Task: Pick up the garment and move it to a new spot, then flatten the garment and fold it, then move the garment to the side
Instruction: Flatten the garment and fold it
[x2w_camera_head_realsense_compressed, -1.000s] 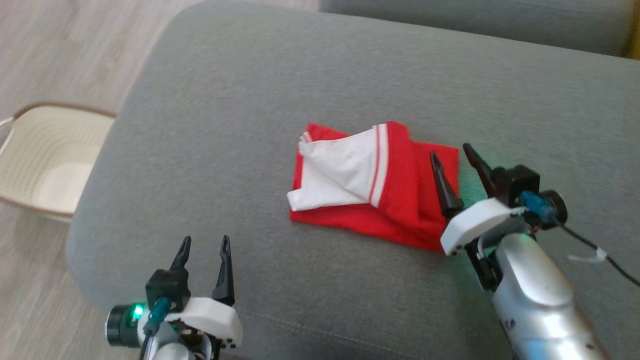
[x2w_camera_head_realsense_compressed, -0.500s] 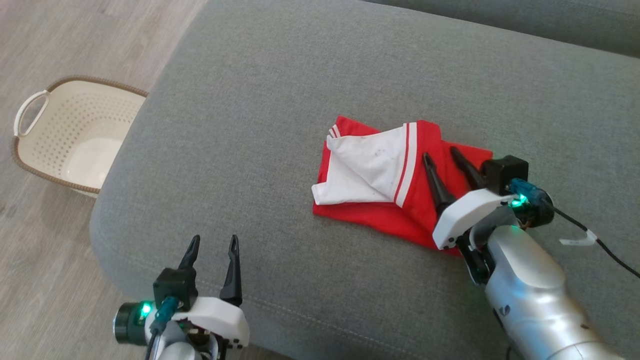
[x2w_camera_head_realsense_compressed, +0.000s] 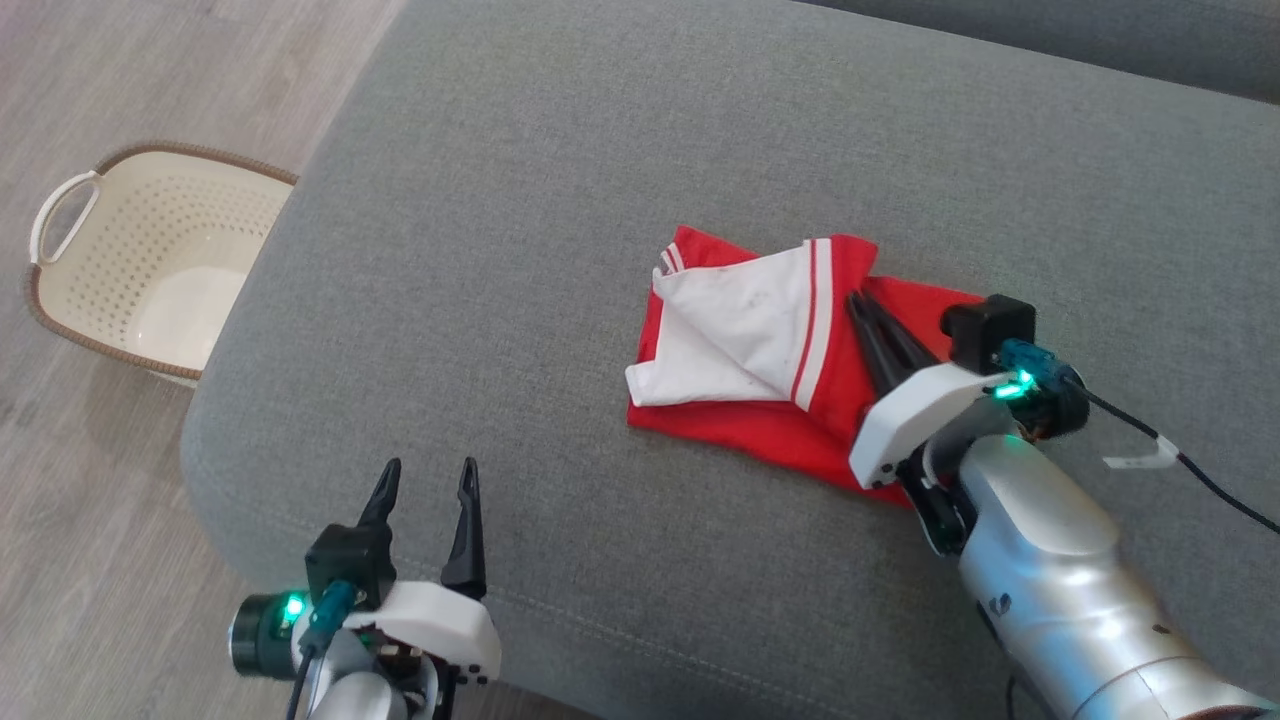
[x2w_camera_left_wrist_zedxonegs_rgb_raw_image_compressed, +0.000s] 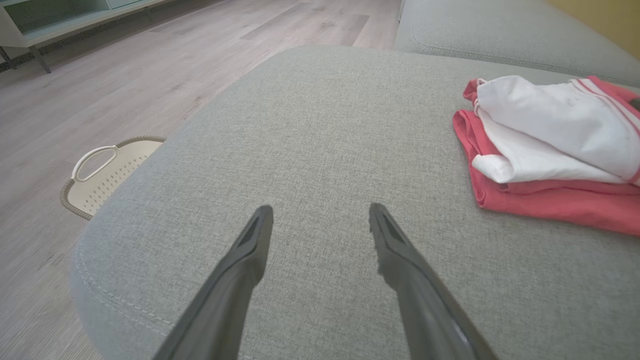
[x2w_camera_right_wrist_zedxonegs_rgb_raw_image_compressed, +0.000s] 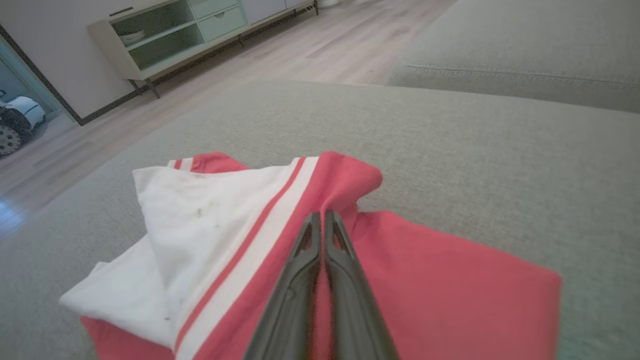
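Note:
The garment (x2w_camera_head_realsense_compressed: 760, 440) lies folded in a small red bundle with a white striped panel on top, on the grey sofa seat (x2w_camera_head_realsense_compressed: 560, 180). My right gripper (x2w_camera_head_realsense_compressed: 858, 297) rests on its right half. In the right wrist view the two fingers are pressed together at the gripper (x2w_camera_right_wrist_zedxonegs_rgb_raw_image_compressed: 322, 216), with a red fold of the garment (x2w_camera_right_wrist_zedxonegs_rgb_raw_image_compressed: 225, 225) bunched at their tips. My left gripper (x2w_camera_head_realsense_compressed: 428, 470) hovers open over the seat's front edge, well left of the garment. The left wrist view has that gripper (x2w_camera_left_wrist_zedxonegs_rgb_raw_image_compressed: 320, 212) empty and the garment (x2w_camera_left_wrist_zedxonegs_rgb_raw_image_compressed: 550, 150) to its right.
A cream perforated laundry basket (x2w_camera_head_realsense_compressed: 60, 200) stands on the wood floor left of the sofa, and its handle also shows in the left wrist view (x2w_camera_left_wrist_zedxonegs_rgb_raw_image_compressed: 92, 160). A back cushion (x2w_camera_head_realsense_compressed: 1100, 40) borders the seat at the top right. A low cabinet (x2w_camera_right_wrist_zedxonegs_rgb_raw_image_compressed: 175, 35) stands across the room.
My right gripper has slid left onto the garment and closed from wide open to shut, pinching a red fold. The head camera has shifted. The left gripper stays open.

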